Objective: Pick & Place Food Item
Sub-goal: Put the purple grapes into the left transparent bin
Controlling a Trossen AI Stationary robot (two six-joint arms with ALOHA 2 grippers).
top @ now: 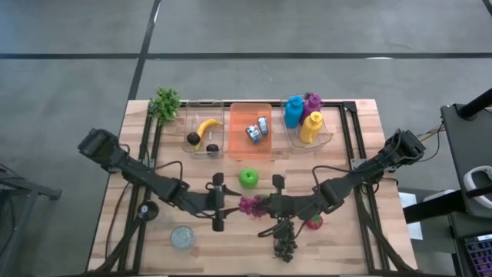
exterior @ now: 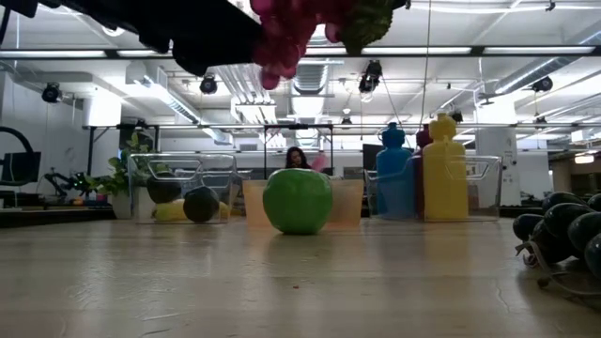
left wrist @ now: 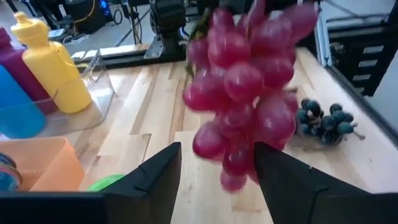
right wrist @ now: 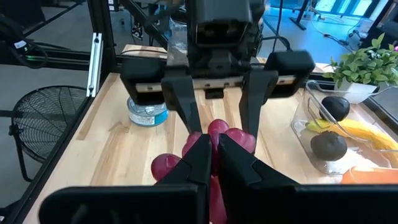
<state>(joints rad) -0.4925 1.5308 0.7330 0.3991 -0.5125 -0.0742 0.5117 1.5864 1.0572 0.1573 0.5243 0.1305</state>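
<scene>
A bunch of red grapes [top: 250,204] hangs in the air above the middle of the table, between my two grippers. My right gripper [right wrist: 211,138] comes in from the table's right and is shut on the bunch. My left gripper [left wrist: 216,147] comes from the left and is open. Its two fingers stand on either side of the grapes [left wrist: 242,93]; I cannot tell whether they touch them. In the low view the grapes [exterior: 282,42] hang high above the tabletop. A green apple [top: 247,178] rests on the table just beyond them. My right gripper holds the red grape bunch near its top, where a green stem part [exterior: 366,23] shows in the low view. Its shut fingers [right wrist: 196,158] hide the exact place. They come from the table's right, slanting slightly down. The bunch hangs below them, clear of the table.
A dark grape bunch [top: 284,242] and a strawberry [top: 314,223] lie near the front. Along the far edge stand a clear bin with a banana [top: 206,127], an orange bin [top: 250,146], a bin of bottles [top: 307,123] and a plant [top: 164,102]. A round tin stands front left.
</scene>
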